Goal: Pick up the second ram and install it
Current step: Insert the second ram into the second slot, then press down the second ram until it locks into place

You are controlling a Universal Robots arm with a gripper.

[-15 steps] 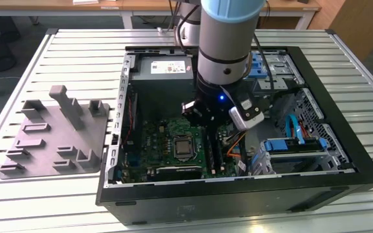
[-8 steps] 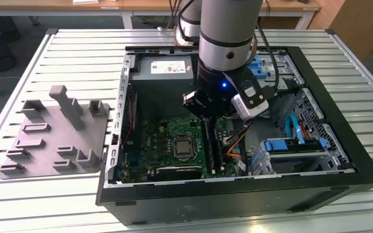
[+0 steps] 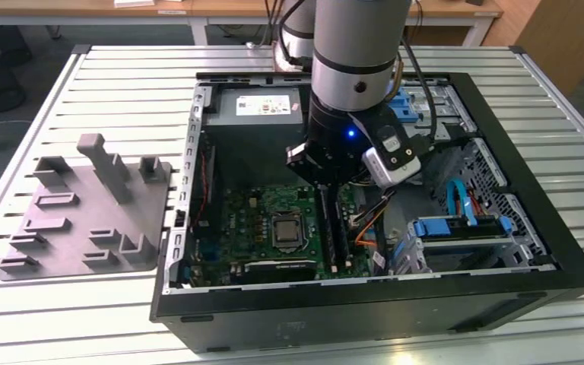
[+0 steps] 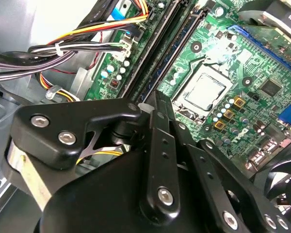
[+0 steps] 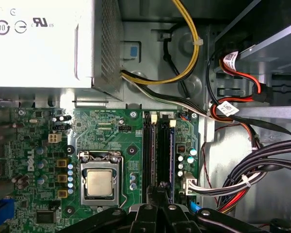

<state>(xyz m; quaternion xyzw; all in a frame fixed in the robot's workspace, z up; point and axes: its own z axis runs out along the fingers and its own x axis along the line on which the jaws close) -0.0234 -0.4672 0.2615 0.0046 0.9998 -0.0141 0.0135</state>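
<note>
Gripper (image 4: 155,104) linkage nearest, shut on nothing above the motherboard (image 5: 111,141) sockets; the second ram likely light, stiff, fragile: short ends suit holding.

The arm (image 3: 353,53) is a thick silver-grey cylinder, at top centre of the exterior view, ringed by a black band above its lower segment. Below that sits a black wrist block with a small blue light (image 3: 350,134) glowing on its face. A silver-and-black camera module (image 3: 391,156) is clamped to the wrist's side, just right of frame centre, and black cables (image 3: 419,68) trail along the arm's right edge. In the second wrist view, the gripper (image 4: 157,104) is matte black metal: broad rounded linkage plates joined by shiny silver screws (image 4: 68,138), with a narrow black bar running down the middle and a cream-coloured part at the lower left.
</note>
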